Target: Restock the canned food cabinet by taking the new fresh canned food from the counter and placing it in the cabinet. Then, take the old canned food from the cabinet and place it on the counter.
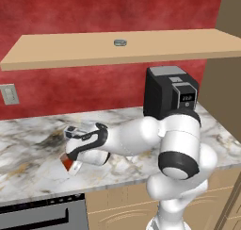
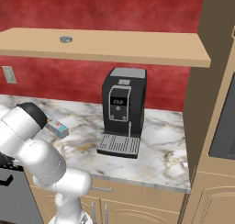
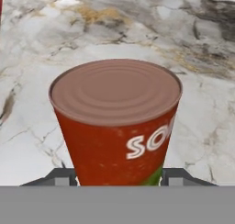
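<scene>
The old canned food (image 3: 114, 122), a red can with a brown lid, sits between my two dark fingertips (image 3: 59, 176), and my gripper (image 3: 117, 177) is shut on it. From the left base view the gripper (image 1: 71, 168) hangs low over the front of the marble counter (image 1: 28, 144), with a corner of the red can (image 1: 68, 163) showing under the hand. I cannot tell whether the can touches the counter. The new fresh canned food (image 1: 120, 42), a flat grey tin (image 2: 66, 39), lies on the tan cabinet shelf (image 1: 70, 50) above.
A black coffee machine (image 1: 167, 92) (image 2: 123, 110) stands on the counter to the right of the arm. A small box (image 2: 56, 126) lies on the counter near the arm's wrist. A wall outlet (image 1: 8, 94) is on the red wall. A dark appliance front (image 1: 42, 215) sits below the counter edge.
</scene>
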Controlling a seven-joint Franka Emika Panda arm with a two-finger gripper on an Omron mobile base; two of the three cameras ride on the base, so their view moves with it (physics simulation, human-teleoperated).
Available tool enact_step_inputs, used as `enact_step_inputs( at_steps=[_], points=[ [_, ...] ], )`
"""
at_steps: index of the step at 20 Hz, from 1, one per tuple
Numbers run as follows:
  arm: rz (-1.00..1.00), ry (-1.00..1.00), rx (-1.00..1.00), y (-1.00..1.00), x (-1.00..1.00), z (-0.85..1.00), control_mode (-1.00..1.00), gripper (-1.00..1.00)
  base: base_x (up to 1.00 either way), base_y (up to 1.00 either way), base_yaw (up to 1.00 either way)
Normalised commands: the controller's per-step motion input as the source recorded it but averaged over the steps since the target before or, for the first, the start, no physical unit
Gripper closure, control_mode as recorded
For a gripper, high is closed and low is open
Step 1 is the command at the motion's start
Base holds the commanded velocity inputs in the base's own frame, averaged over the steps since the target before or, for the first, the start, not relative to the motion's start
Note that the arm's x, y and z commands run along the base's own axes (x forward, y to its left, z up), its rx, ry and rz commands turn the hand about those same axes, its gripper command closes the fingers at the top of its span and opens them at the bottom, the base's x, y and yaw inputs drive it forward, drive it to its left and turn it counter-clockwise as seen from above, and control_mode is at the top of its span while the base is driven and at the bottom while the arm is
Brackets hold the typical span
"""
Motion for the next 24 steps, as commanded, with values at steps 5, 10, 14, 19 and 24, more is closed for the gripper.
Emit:
enact_step_inputs(
  at_steps=[5,10,14,19,24],
  points=[
    [0.00,0.00,0.01,0.00,0.00,0.02,-1.00,-1.00,0.00,0.00,0.00],
    [0.00,0.00,0.05,0.00,0.00,0.26,-1.00,-1.00,0.00,0.00,0.00],
    [0.00,0.00,0.06,0.00,0.00,0.53,-1.00,-1.00,0.00,0.00,0.00],
    [0.00,-0.01,0.07,0.00,-0.07,0.83,-1.00,-1.00,0.00,0.00,0.00],
    [-0.03,-0.01,0.08,-0.28,-0.68,0.91,-1.00,-1.00,0.00,0.00,0.00]
  ],
)
